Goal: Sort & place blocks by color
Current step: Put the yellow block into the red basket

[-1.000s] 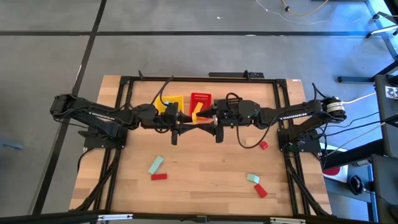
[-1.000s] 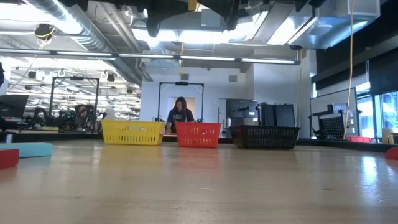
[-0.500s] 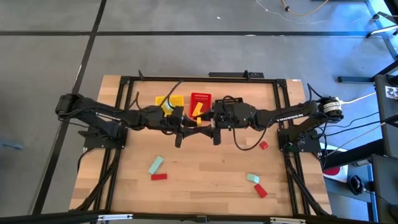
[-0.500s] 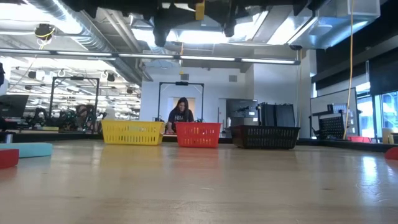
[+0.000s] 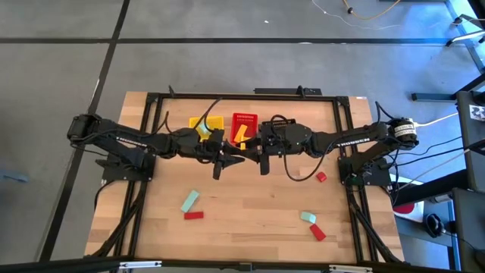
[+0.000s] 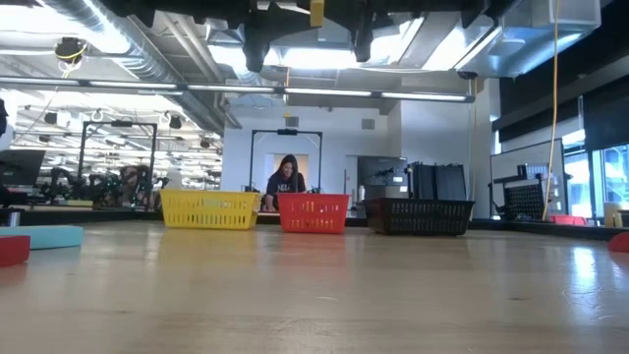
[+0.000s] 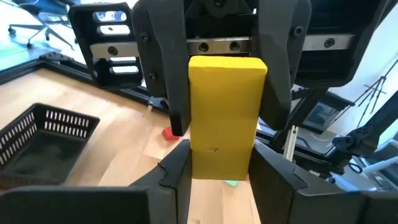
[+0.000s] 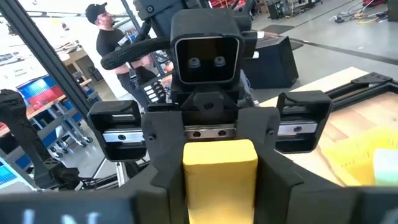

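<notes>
From above, your two dark arms meet over the middle of the wooden desk, the left claw and right claw both closed on one flat yellow rectangular block held in the air between them. Behind them at the far edge sit a yellow mesh basket and a red mesh basket. On the near left of the desk lie a pale teal-green block and a red block; near right, another teal-green block touches a red block, and a small red block lies farther back.

At desk level, the yellow block hangs high above the boards, with the yellow, red and black mesh basket in a row at the far edge. A person stands in the room beyond.

Your left wrist camera shows its fingers pinching the yellow block's near end, the right claw's fingers gripping the far end.

Your right wrist camera shows the same block clamped from both sides, and a person in a cap beyond.
</notes>
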Controlling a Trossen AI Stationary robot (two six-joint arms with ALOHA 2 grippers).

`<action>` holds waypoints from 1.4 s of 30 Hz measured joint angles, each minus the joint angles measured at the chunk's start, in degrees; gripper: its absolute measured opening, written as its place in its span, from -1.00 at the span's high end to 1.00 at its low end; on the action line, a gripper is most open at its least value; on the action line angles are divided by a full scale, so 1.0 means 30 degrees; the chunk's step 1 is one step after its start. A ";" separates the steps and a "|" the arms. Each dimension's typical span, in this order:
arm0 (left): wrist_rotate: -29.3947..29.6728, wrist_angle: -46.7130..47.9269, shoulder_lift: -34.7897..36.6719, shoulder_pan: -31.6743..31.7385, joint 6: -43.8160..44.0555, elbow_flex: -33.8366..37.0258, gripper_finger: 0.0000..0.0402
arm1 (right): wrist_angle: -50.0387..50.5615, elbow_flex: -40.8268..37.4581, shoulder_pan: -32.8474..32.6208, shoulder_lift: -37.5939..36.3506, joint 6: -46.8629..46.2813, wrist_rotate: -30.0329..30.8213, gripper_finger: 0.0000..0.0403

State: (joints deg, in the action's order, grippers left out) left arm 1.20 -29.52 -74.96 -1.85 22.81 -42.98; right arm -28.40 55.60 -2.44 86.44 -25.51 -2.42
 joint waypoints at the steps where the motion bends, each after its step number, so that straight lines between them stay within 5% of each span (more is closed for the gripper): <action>1: 0.0021 -0.0042 0.0000 0.0000 -0.0007 0.0000 0.41 | 0.0000 0.0004 0.0000 -0.0018 0.0008 0.0001 0.36; 4: 0.0007 0.0042 0.0000 0.0006 0.0026 0.0000 0.38 | 0.0022 0.0004 0.0000 -0.0024 0.0006 -0.0027 0.36; 8: -0.0526 0.0754 0.0285 0.0569 0.0484 0.0000 0.09 | 0.1190 -0.0003 0.0085 -0.0590 0.0169 -0.0016 0.36; 14: -0.2009 0.4110 0.3085 0.2133 0.0566 0.0021 -0.23 | 0.6580 -0.0003 0.0475 -0.3610 0.1575 0.0050 0.36; 21: -0.0314 0.6358 0.8305 0.2773 -0.1751 0.0627 -0.24 | 1.1499 -0.0003 0.0430 -0.7161 0.2608 0.2324 0.36; 27: 0.1896 0.5952 1.1936 0.1856 -0.1646 0.2949 -0.24 | 1.1765 -0.0003 0.0336 -0.8523 0.2675 0.3388 0.36; 42: 0.2286 0.5304 1.3406 0.1464 -0.1800 0.3563 -0.24 | 1.1254 -0.0003 0.0379 -0.7272 0.1145 0.3455 0.36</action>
State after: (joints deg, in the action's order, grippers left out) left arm 8.05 -13.61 -34.74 2.55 17.41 -32.29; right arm 5.36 55.59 -1.30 64.62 -22.08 7.94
